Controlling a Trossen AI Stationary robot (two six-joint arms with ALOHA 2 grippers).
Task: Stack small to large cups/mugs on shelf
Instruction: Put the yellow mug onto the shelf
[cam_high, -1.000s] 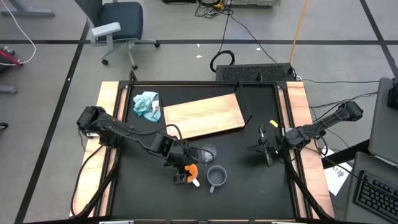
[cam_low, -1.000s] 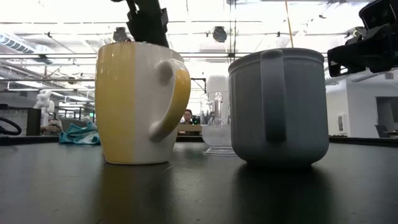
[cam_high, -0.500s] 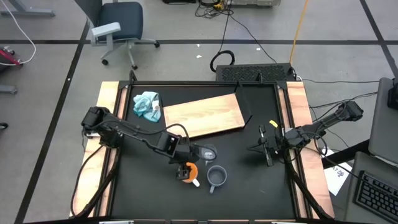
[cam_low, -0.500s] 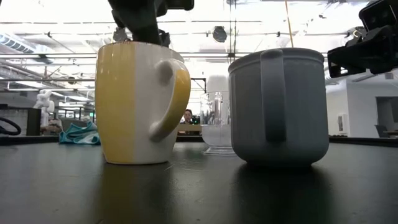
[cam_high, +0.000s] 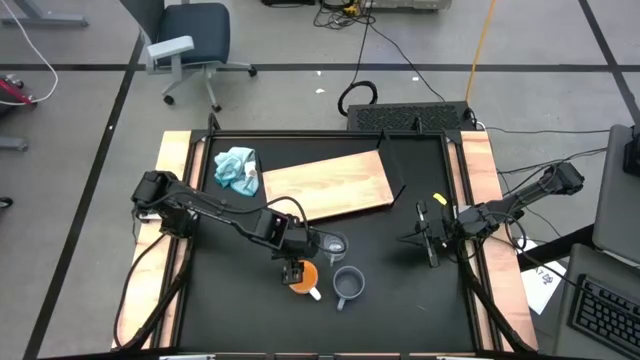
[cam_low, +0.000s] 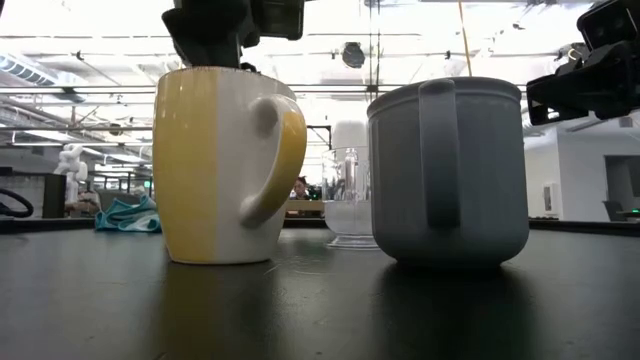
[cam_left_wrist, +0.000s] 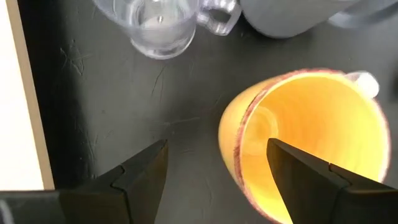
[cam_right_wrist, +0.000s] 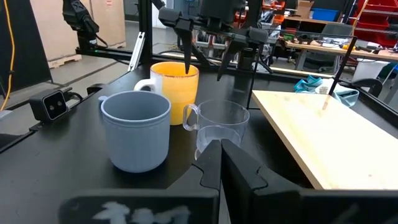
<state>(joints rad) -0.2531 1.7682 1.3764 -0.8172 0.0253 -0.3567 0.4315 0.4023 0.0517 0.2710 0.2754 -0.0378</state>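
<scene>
**A:** where's the left gripper (cam_high: 296, 268) at?

**B:** hanging right over the orange mug (cam_high: 304, 276), fingers spread, one inside the rim and one outside. Not pinching it.

**A:** and the rest?

**B:** clear glass cup (cam_high: 334, 245) and grey-blue mug (cam_high: 348, 286) sit just beside the orange one on the black tabletop (cam_high: 400, 300). Wood shelf (cam_high: 326, 186) is bare, further back. Right gripper (cam_high: 427, 240) waits by the right edge, fingers pressed together.

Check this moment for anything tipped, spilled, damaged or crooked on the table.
Nothing is tipped, spilled or visibly damaged. The orange mug with pale handle, grey-blue mug and clear glass cup stand upright on the black tabletop. Only the light-wood board lies askew to the table edges. The left tool is open over the orange mug.
</scene>
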